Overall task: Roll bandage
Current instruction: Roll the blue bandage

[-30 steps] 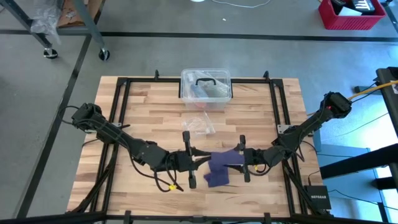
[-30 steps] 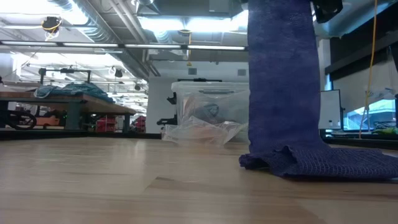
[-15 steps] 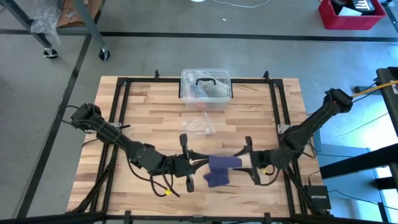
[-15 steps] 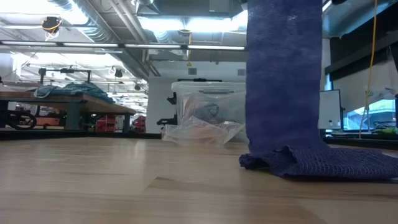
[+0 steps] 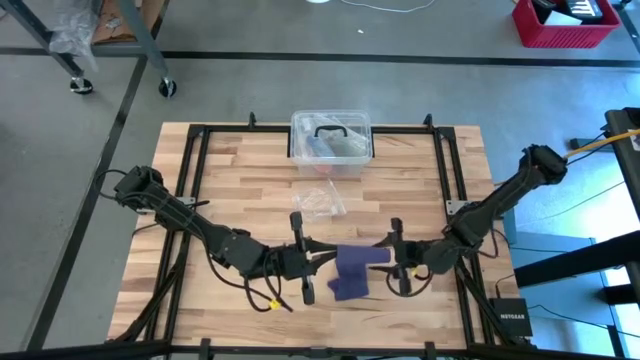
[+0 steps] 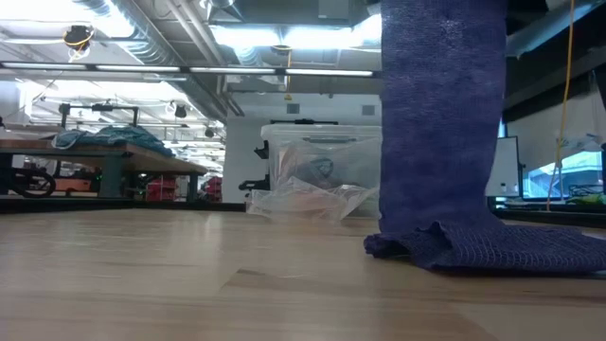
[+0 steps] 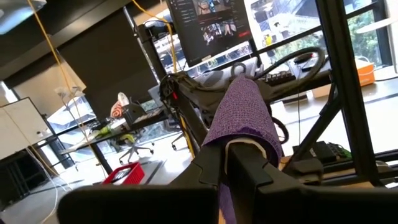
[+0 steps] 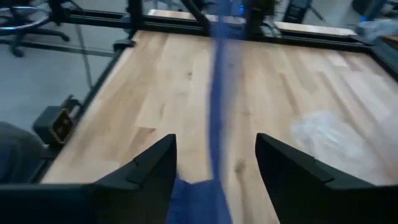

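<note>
The dark navy-purple bandage (image 5: 360, 258) is held up between my two grippers over the table's near middle. In the low view its strip (image 6: 440, 123) hangs straight down, and its lower end (image 6: 483, 251) lies bunched on the wood, as the high view also shows (image 5: 348, 288). My left gripper (image 5: 322, 258) is shut on the bandage's upper end. My right gripper (image 5: 391, 262) is open. Its fingers (image 8: 149, 177) stand on either side of the hanging strip (image 8: 219, 93), seen edge-on; I cannot tell whether they touch it. My left gripper holds the bandage's upper end (image 7: 241, 115), coming level from the table's left. The fabric lies folded over the fingertips, and a pale finger pad (image 7: 244, 149) shows just under it. The strip hangs below the fingers with its lower end on the table.
A clear plastic box with a black handle (image 5: 332, 140) stands at the far middle of the table. A crinkled clear wrapper (image 5: 320, 200) lies in front of it. Black frame rails (image 5: 200, 190) run along the table's left and right sides.
My right gripper has drawn back a little toward the table's right edge, then come partway back toward the bandage. The hanging strip has shifted slightly sideways in the low view, while its bunched lower end has stayed where it was.
</note>
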